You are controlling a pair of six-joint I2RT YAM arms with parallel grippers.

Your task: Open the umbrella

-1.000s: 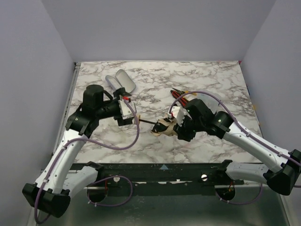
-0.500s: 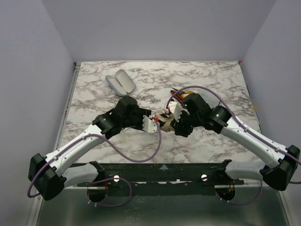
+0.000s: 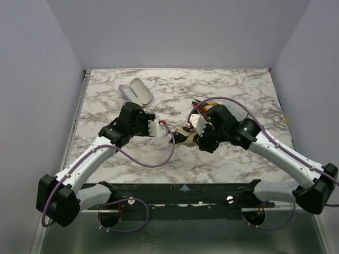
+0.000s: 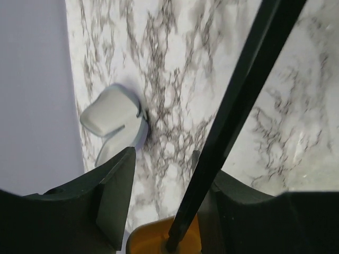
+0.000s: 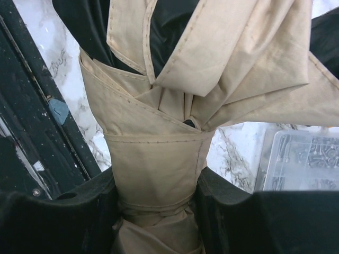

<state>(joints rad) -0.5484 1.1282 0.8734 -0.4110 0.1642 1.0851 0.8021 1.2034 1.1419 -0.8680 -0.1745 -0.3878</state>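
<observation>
Umbrella (image 3: 183,141) first, top view: it sits about mid-table (image 3: 238,90), a touch right of centre, strung between both arms. The left gripper (image 3: 163,131) is at its left end and the right gripper (image 3: 194,138) is on the bundled end, so I reckon this is leading up to the pull-it-apart step. The jaws are too small to read from up here, and I can't tell if the bundle touches the marble. The pliers (image 3: 200,103) just beyond the right arm are mostly covered. A lavender case (image 3: 136,91) lies at the back, left of centre.

Left wrist view: the thin black shaft (image 4: 238,100) runs out diagonally from the orange handle (image 4: 159,241). The handle shows low in the gap between the part-open fingers (image 4: 114,196), so I wouldn't call that pinching the handle. The bottom edge crops it though, so contact isn't totally clear.

Right wrist view: the fingers (image 5: 58,211) are squeezed onto the folded peach fabric (image 5: 159,159), with black lining poking out above. Ribs, runner and any catch are buried in cloth. A clear parts box (image 5: 302,159) peeks in at the right, cropped.

Next move, I think: hold the handle firm and draw the ends apart along the shaft without the cloth slipping.
</observation>
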